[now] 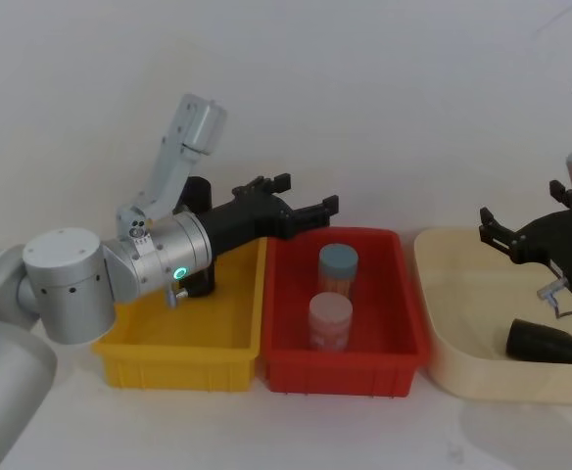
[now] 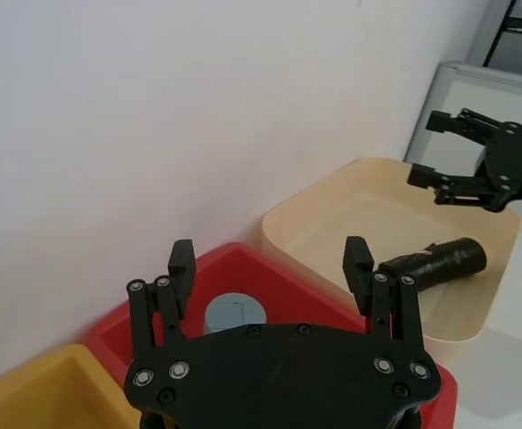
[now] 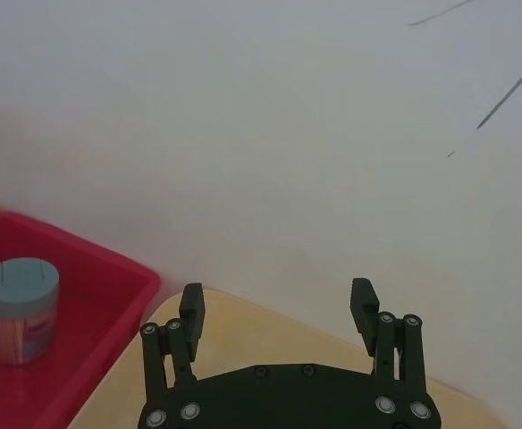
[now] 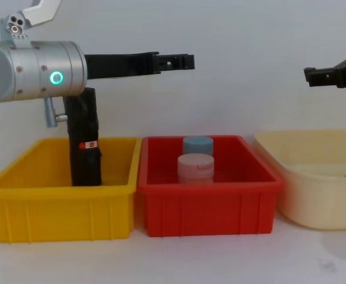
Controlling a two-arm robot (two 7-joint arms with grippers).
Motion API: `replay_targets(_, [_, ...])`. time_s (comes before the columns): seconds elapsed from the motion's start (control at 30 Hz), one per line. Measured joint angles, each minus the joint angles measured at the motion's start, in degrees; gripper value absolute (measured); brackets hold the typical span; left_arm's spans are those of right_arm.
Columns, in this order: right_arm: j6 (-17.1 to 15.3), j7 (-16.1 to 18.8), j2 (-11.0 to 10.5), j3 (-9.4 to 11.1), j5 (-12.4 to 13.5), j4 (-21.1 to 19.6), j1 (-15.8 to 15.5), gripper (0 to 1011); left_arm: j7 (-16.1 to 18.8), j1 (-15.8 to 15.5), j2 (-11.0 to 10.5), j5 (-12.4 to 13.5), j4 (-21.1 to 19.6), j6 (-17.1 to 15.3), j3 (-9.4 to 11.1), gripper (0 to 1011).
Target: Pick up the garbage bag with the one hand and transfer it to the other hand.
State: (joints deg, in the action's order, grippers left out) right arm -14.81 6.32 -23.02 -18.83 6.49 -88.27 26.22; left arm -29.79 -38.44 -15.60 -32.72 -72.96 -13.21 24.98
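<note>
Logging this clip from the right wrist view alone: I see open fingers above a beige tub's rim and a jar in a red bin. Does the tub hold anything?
Observer: Yes. A black roll lies on its side in the beige tub, which the open right gripper hovers over.
Operator: And where is the other arm?
Observer: The left gripper is held high above where the yellow bin meets the red bin, open and empty.
</note>
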Motion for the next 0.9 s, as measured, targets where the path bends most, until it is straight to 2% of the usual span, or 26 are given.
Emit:
replay_targets(0.17, [-0.2,0.6,-0.2,0.3,0.4,-0.8,-0.7,1004,1.0,0.4,-0.3,0.2,-0.6,0.3,-0.3,1001])
replay_targets(0.6, [-2.1,4.3,-1.8,1.4,3.3,-6.4,-5.5,1004,2.5,0.9,-0.6,0.4,-1.4,0.7,-0.8,1001])
replay_targets(0.9, [-2.5,7.7,-2.6,1.0,4.8,-8.3,-7.3,1004,2.9,1.0,-0.7,0.5,-1.6,0.8,-0.9,1001])
